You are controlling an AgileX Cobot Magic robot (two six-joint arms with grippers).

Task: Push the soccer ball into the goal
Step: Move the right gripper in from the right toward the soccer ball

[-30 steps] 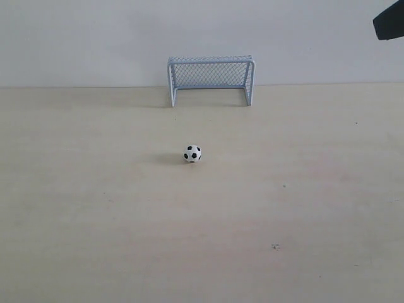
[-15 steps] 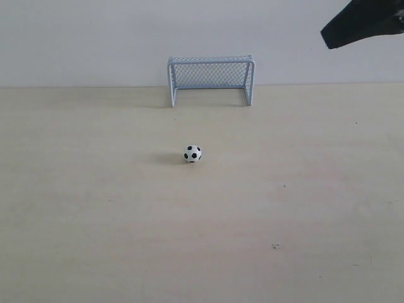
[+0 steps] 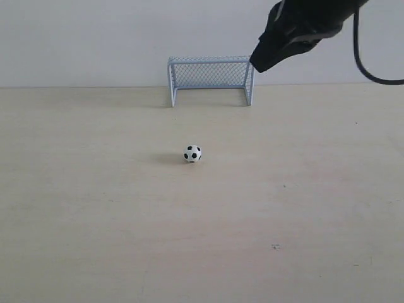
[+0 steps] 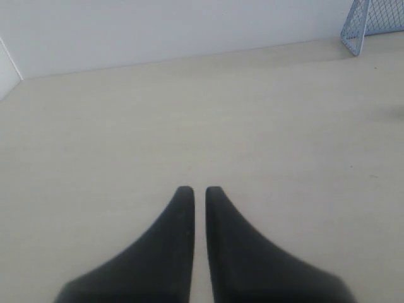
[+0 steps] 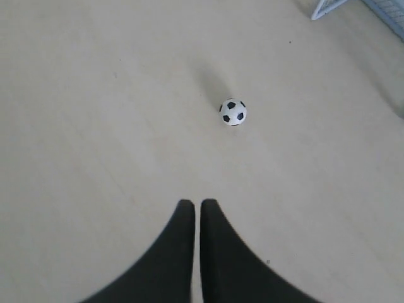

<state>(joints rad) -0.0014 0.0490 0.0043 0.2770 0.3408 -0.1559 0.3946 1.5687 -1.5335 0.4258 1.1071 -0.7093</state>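
We've got the soccer ball out ahead of the right gripper and well apart, short of the goal; only the wrist view shows us those fingers all but touching, empty, while the exterior view has the arm hanging high, slanting down.

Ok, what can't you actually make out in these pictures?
Exterior view: the right arm covers the goal at its top right corner; the right pincer is a dark blur, its opening unreadable there.
Exterior view: the left pincer is outside the frame.
Left wrist view: the picture edge cuts the goal to one corner; the soccer ball is absent.
Right wrist view: the edge cuts off most of the goal.
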